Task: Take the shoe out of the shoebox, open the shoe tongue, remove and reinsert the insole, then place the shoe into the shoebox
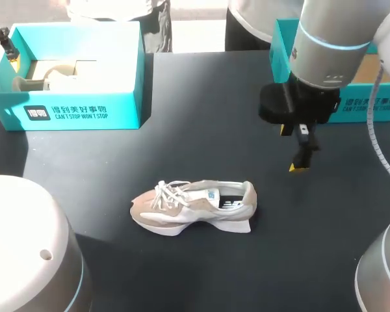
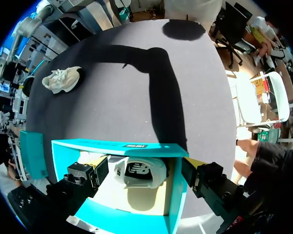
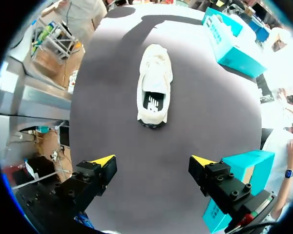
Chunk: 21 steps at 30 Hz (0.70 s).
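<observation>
Shoe (image 1: 194, 208) lay mid-table, heel towards the right gripper (image 3: 153, 162), straight ahead of its spread fingers; left gripper (image 2: 144, 165), also apart, hung over the distant shoebox (image 1: 84, 114); right one nearer.

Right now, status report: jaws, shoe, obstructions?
Both jaws open, empty. Shoe upright on table, ahead of right jaws, nothing between. Second shoe in shoebox under left jaws.

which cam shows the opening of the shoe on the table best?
Right wrist view: the shoe lies ahead of the open tool, heel nearest, opening and insole seen from above. Head view shows its side and laces, opening only partly. Left wrist view shows it small, beyond the shoebox.
</observation>
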Motion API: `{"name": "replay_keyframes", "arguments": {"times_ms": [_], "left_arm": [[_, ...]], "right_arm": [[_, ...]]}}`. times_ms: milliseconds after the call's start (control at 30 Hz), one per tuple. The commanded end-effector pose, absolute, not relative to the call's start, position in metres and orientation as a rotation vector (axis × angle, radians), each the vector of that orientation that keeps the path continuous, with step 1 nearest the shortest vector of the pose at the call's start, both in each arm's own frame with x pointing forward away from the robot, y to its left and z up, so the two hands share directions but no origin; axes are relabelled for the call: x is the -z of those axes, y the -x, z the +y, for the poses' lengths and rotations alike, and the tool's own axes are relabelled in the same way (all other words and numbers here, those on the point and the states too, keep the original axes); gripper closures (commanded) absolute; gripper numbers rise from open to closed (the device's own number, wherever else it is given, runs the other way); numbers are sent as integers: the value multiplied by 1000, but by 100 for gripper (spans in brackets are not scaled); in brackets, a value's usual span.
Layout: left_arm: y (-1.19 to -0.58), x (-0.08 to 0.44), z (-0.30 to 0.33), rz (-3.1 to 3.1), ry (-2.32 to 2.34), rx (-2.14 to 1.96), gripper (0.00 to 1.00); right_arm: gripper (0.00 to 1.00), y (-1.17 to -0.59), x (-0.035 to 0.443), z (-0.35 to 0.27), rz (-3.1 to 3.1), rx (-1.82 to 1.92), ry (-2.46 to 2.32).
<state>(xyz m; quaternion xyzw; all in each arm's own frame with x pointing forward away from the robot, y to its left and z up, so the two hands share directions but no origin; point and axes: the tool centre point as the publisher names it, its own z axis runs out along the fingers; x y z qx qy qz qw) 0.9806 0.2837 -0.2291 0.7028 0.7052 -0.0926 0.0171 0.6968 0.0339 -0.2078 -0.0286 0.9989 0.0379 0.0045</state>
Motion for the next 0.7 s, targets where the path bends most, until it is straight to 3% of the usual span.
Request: {"name": "replay_keyframes", "arguments": {"times_ms": [33,700], "left_arm": [[-980,229,284,2192,-2186,284,0],[-980,229,284,2192,-2186,284,0]], "right_arm": [[0,-699,211,27,3117,-342,132],[0,-713,277,-25,2884,-1135,5]]}}
